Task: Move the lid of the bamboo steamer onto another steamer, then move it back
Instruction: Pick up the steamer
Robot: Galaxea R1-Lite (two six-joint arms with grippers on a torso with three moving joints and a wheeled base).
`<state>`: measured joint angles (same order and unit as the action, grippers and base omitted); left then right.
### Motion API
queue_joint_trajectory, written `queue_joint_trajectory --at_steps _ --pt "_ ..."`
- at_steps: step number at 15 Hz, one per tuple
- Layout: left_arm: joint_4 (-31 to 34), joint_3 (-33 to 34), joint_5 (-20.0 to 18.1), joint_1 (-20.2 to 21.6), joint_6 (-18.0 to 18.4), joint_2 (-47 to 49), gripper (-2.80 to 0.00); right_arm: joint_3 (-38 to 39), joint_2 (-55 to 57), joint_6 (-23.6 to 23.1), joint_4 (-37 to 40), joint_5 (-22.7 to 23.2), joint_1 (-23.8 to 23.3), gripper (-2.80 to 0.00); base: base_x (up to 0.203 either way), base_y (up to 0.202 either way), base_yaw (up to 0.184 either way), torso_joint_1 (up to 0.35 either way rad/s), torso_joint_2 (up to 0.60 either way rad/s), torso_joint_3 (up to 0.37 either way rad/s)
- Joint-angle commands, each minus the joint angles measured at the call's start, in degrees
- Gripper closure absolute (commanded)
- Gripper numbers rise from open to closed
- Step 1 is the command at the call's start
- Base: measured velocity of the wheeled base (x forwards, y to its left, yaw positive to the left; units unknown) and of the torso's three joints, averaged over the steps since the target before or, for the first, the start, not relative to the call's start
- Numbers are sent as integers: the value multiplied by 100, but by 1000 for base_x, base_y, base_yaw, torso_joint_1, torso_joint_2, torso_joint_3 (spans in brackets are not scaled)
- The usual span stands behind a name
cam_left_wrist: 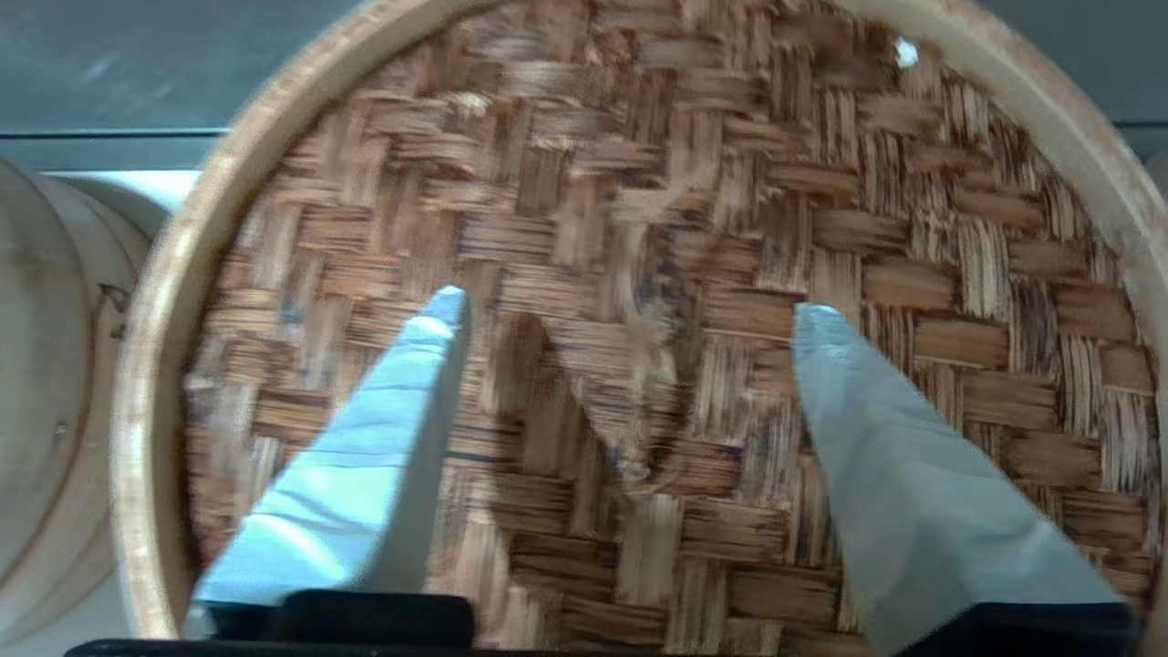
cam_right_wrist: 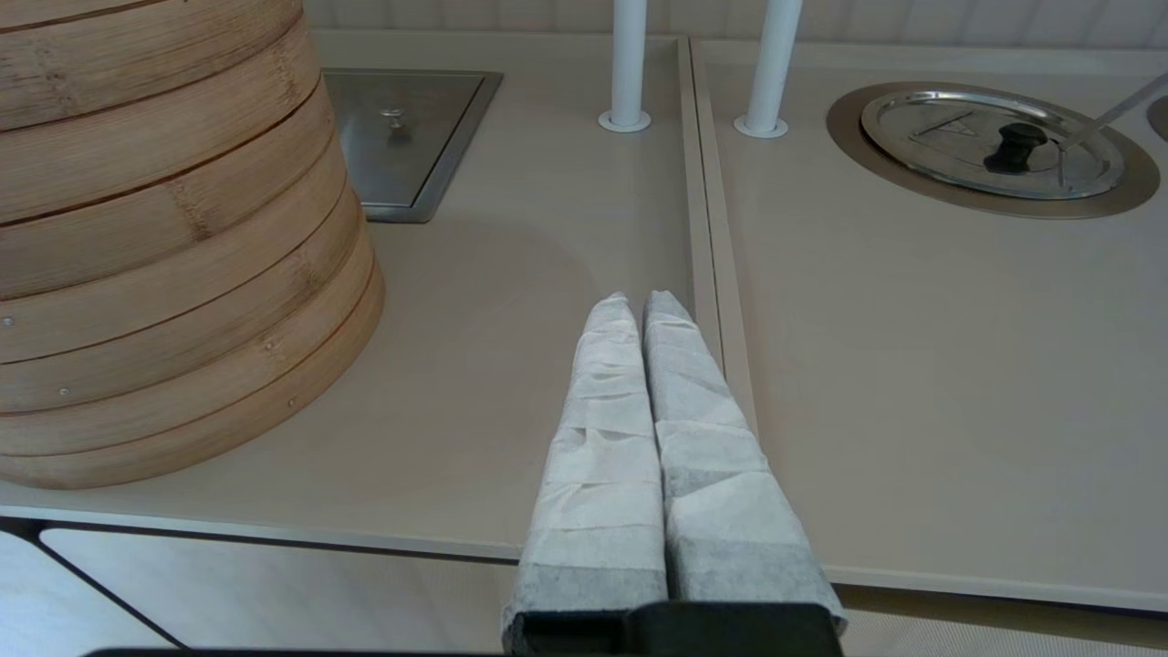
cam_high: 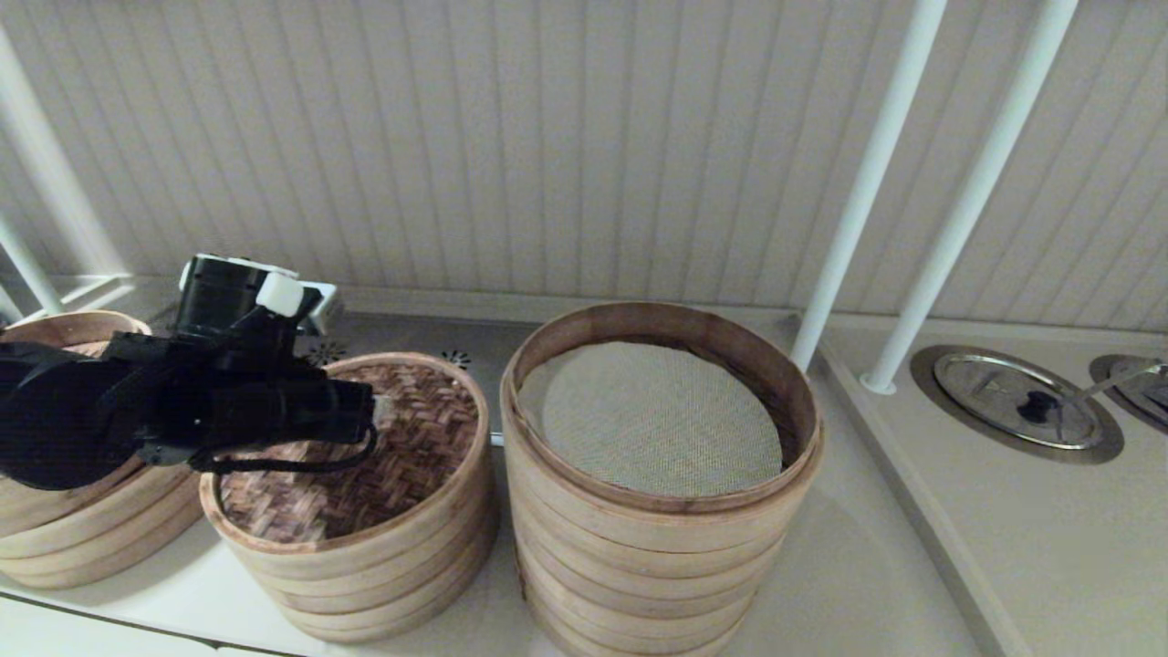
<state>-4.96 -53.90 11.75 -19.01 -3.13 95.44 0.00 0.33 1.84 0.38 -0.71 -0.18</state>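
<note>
Bamboo steamer lid (cam_high: 401, 438) sits on the shorter middle stack (cam_high: 365, 566), with the left gripper (cam_left_wrist: 630, 315) poised over its woven top, fingers (cam_left_wrist: 401, 383) spread wide and empty. To its right, another steamer (cam_high: 662, 511) stands uncovered, so whether any transfer has happened cannot be told. Farthest right, the right gripper (cam_right_wrist: 637, 306) idles over the counter (cam_right_wrist: 912, 365), fingers pressed together.

The left arm (cam_high: 137, 411) is showing as glossy black housings, bulky and rounded, with a thin black cable looping beneath it and a small white block on top. The left gripper (cam_left_wrist: 630, 310) is wearing pale blue-grey tapered fingers (cam_left_wrist: 365, 474) on a black base. The right gripper (cam_right_wrist: 639, 301) is showing two tapered fingers (cam_right_wrist: 607, 438) wrapped in creased whitish tape, also on a black base.
</note>
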Motion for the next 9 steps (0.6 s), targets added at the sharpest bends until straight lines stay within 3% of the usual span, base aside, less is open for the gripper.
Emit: queue_joint_trajectory --at_steps 1,6,7,9 --pt "-11 37 43 -148 -4 153 -280 9 2 0 6 0 1 0 0 0 0 0 0 0" --pt "-58 55 65 -226 -21 203 -280 9 2 0 6 0 1 0 0 0 0 0 0 0" --pt "-69 84 65 -226 -29 190 0 9 2 0 -3 0 1 0 0 0 0 0 0 0" --pt "-163 152 65 -226 -39 177 0 9 2 0 5 0 1 0 0 0 0 0 0 0"
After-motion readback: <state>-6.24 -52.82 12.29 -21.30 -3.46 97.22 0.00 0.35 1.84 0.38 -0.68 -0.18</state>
